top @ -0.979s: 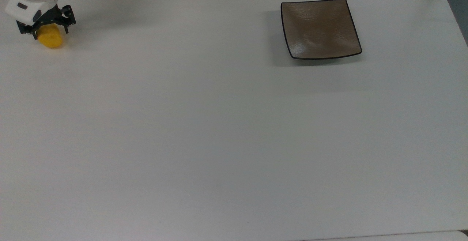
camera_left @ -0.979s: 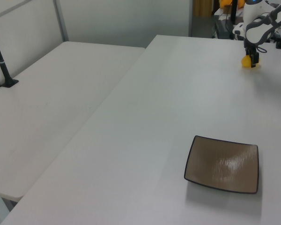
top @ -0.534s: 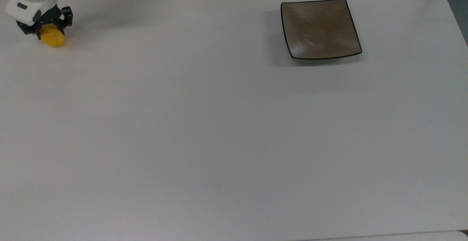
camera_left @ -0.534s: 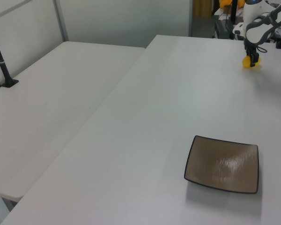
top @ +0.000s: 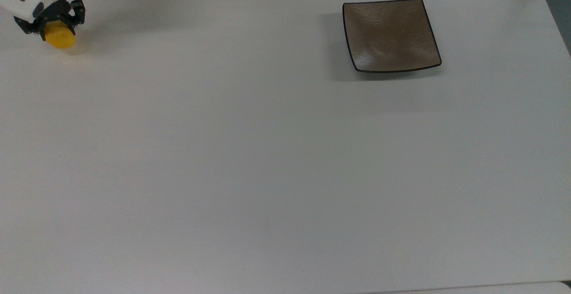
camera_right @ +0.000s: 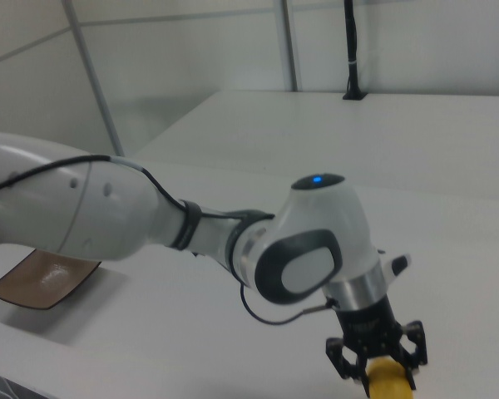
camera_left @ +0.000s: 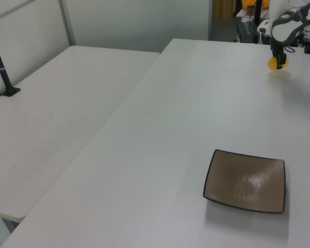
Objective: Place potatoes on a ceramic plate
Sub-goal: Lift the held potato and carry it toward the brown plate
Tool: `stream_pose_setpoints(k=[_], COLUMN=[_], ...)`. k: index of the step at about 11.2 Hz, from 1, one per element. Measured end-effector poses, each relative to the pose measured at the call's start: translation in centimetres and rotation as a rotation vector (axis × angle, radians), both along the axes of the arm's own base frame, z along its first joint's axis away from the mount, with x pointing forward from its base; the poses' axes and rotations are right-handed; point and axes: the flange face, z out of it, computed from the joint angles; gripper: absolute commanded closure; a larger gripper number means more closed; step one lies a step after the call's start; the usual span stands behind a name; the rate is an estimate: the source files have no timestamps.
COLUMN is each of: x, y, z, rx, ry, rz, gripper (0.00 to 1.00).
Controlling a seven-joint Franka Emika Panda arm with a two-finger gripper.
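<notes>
A wide white table [top: 267, 151] fills the scene. At the far left corner in the top view, a white robot arm ends in a black two-finger gripper [top: 52, 25] whose fingers are closed around a small bright yellow potato [top: 59, 38], one finger on each side of it. A soft shadow lies on the table just beside and below the potato in the top view; in the left view the potato [camera_left: 275, 63] hangs under the gripper [camera_left: 279, 58] with its shadow a little apart beneath it, so it appears lifted just off the surface.

The ceramic plate [top: 390, 34] sits flat on the table toward the far right in the top view, well apart from the potato, a little over half the table width away. It is square, glossy brown-grey, with a thin dark rim and slightly upturned corners, and nothing lies on it. In the left view the plate [camera_left: 245, 181] is near the camera at the lower right, and the arm is far off at the upper right.

In the right view the arm [camera_right: 133, 216] reaches in from the right view's left, its rounded white wrist with a small blue light above the gripper [camera_right: 381, 366], which points straight down and pinches the potato [camera_right: 387, 380] at the bottom edge. A corner of the plate [camera_right: 41, 278] shows at the right view's left
</notes>
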Motion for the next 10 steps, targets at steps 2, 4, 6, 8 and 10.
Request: stream_pose_setpoints(k=[2, 4, 6, 8, 10], x=[0.2, 0.4, 0.8, 1.4, 1.9], y=[1.7, 4.5, 8.4, 12.3, 16.4], z=[4.5, 8.9, 12.2, 15.3, 18.6], rx=[0.017, 0.035, 0.071, 0.154, 0.203], ry=[0.006, -0.011, -0.022, -0.016, -0.004], rz=[-0.002, -0.027, -0.045, -0.063, -0.087], gripper=[1.0, 1.0, 1.0, 1.0, 1.0])
